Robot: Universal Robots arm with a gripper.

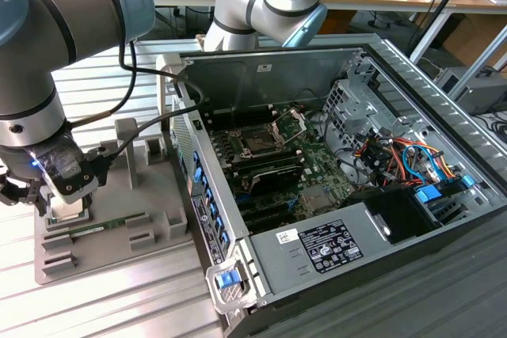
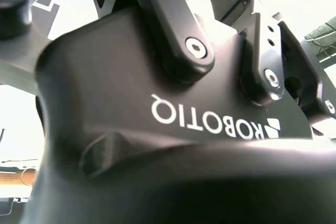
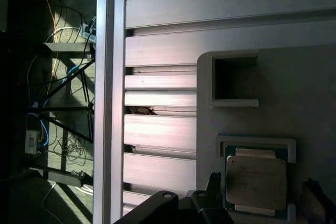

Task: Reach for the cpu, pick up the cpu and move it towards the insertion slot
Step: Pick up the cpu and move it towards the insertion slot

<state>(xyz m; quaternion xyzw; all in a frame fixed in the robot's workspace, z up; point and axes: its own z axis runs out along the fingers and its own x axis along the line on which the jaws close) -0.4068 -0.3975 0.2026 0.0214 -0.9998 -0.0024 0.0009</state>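
The cpu (image 1: 68,210), a pale silver square, lies flat in a recess of the grey tray (image 1: 162,231) at the exterior view's left. My gripper (image 1: 63,198) hangs directly over it, a dark finger on each side. In the first wrist view the cpu (image 3: 255,174) rests in its recess between the fingers (image 3: 213,186); the gripper (image 3: 261,188) is open, with a gap on the far side. The insertion slot (image 1: 258,142), a dark square socket with a raised silver clamp frame, sits on the motherboard inside the open computer case. The gripper's black housing (image 2: 157,87) is close up in the second wrist view.
A green memory stick (image 1: 101,226) lies in the tray beside the cpu. The tray's upright posts (image 1: 127,142) and the case's side wall (image 1: 194,164) stand between tray and socket. An empty tray recess (image 3: 234,81) lies further along. The table is slatted aluminium (image 3: 157,129).
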